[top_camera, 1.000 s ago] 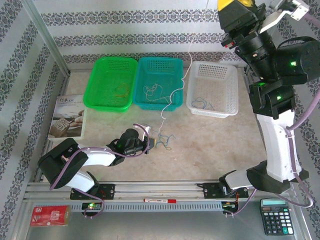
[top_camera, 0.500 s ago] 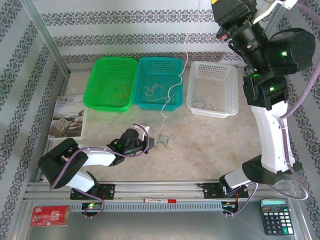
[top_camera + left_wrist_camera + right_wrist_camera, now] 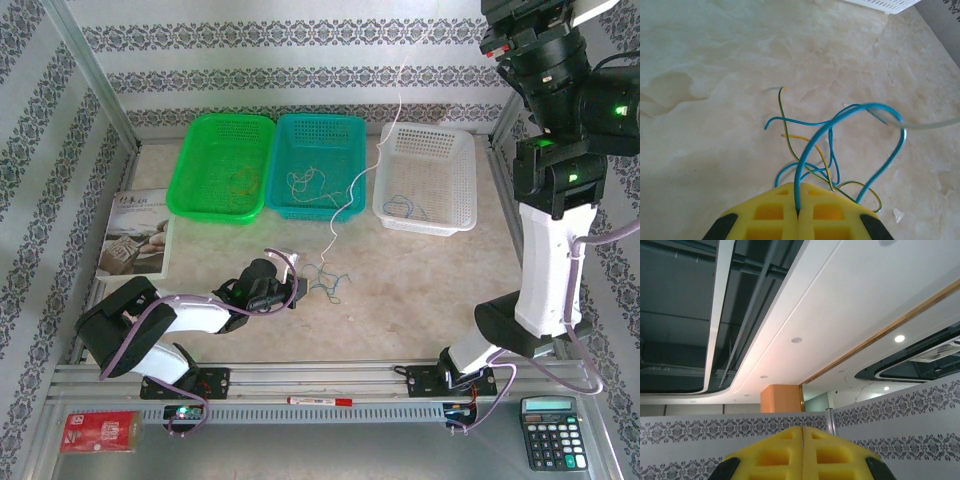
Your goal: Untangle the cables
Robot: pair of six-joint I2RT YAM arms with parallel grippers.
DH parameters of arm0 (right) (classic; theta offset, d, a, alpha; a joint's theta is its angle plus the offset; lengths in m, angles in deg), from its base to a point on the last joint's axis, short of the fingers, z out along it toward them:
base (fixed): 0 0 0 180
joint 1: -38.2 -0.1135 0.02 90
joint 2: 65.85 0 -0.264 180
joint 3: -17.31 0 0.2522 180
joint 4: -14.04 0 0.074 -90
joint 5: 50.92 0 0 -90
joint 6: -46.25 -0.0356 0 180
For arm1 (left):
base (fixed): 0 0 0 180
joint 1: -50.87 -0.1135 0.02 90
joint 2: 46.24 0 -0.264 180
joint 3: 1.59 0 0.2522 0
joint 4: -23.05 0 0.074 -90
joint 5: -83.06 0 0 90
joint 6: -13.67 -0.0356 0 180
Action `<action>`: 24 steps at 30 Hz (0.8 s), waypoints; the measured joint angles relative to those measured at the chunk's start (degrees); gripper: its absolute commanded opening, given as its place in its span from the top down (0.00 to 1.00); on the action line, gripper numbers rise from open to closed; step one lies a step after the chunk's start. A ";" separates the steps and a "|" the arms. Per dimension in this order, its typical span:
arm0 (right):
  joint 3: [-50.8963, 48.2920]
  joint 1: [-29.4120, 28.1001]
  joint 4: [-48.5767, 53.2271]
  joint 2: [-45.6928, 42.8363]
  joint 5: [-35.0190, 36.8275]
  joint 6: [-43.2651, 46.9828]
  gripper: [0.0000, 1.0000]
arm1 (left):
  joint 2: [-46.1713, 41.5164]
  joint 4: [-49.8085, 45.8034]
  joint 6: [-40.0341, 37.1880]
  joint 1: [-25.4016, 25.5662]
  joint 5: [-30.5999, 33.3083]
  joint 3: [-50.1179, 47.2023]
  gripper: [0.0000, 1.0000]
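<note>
Green basket [image 3: 182, 165], far left: a yellowish coil [image 3: 240, 182] lies inside. Teal basket [image 3: 320, 118], touching it on the right: a pale coil [image 3: 305, 182] lies inside.

Left gripper [image 3: 799, 200]: low over the table [image 3: 420, 290], fingers closed on a blue wire [image 3: 812, 145], which enters at the seam between them and arches up and over.

Tangle [image 3: 325, 278]: on the table just right of the left gripper and in front of the teal basket. Blue strands cross a yellow-green wire [image 3: 785, 130]. A whitish wire [image 3: 935, 124] leaves the knot to the right. In the overhead view it climbs past the teal basket's right rim and off the top edge.

White basket [image 3: 430, 128], right of the teal one: a blue coil [image 3: 405, 207] lies inside.

Right arm [image 3: 550, 250]: raised high. Right gripper [image 3: 802, 445]: fingers closed and pointing at the ceiling. I cannot tell whether the whitish wire is pinched between them.

Handling assessment: the wires look very light and thin. They are springy enough to hold their curl, and smooth-jacketed, so they are likely to slip through a loose pinch. A hard pull risks dragging the whole knot or tightening it. Recommended hold: pinch one strand square across it, near a free end or on the exposed arch clear of the crossings, with the knot anchored by the other gripper.
</note>
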 measured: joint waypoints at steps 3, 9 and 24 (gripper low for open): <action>0.59 0.50 -0.09 0.90 -0.04 -0.72 1.00 | 0.00 0.00 0.00 0.00 0.00 0.00 1.00; 0.94 2.47 0.13 2.73 0.02 -1.16 1.00 | 0.11 -0.02 0.22 0.00 0.02 0.00 1.00; 4.09 -4.76 -3.76 7.15 -5.25 -11.56 1.00 | 0.39 -9.55 1.75 -0.02 5.64 5.16 1.00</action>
